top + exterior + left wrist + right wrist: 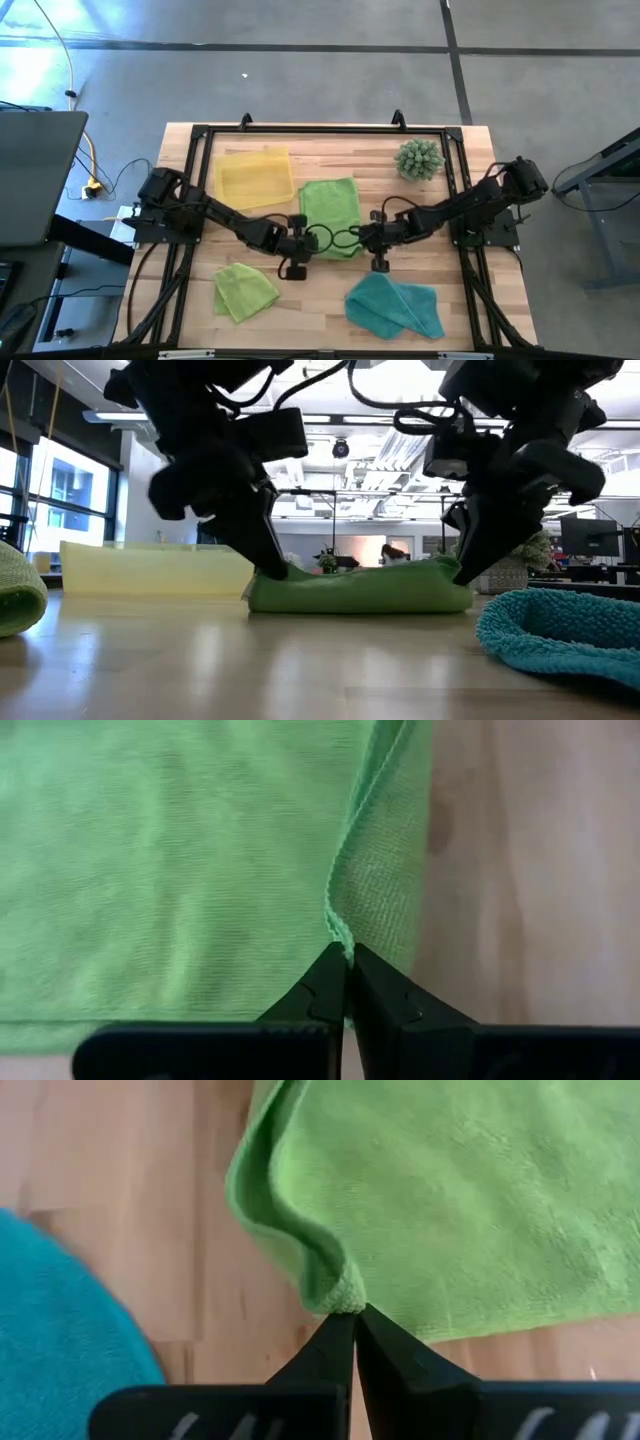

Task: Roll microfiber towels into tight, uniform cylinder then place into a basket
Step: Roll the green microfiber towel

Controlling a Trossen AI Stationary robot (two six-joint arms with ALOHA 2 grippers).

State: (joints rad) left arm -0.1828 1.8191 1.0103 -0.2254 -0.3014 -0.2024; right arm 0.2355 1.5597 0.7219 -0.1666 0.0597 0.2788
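A lime green microfiber towel (330, 208) lies spread at the table's middle. My left gripper (306, 242) is shut on its near left corner, and my right gripper (364, 240) is shut on its near right corner. In the low view both near corners stand raised a little, and the towel (360, 588) sags between them onto the table. A second lime towel (245, 290) lies crumpled at the near left. A teal towel (395, 306) lies bunched at the near right. The yellow basket (255, 176) stands at the far left. My left gripper pinches the lime towel's near left corner (341, 932) between its two fingers, slanting down from the near left side. The edge there is pulled up into a ridge; the rest lies flat on the table. My right gripper pinches the towel's near right corner (344, 1294) between its two fingers, slanting down from the near right side. The cloth bunches into a small fold at the fingertips and is raised slightly; the rest of the towel lies on the wood.
A spiky green plant (418, 159) stands at the far right. A black frame (320, 130) runs round the table top. Bare wood (320, 295) shows between the two near towels.
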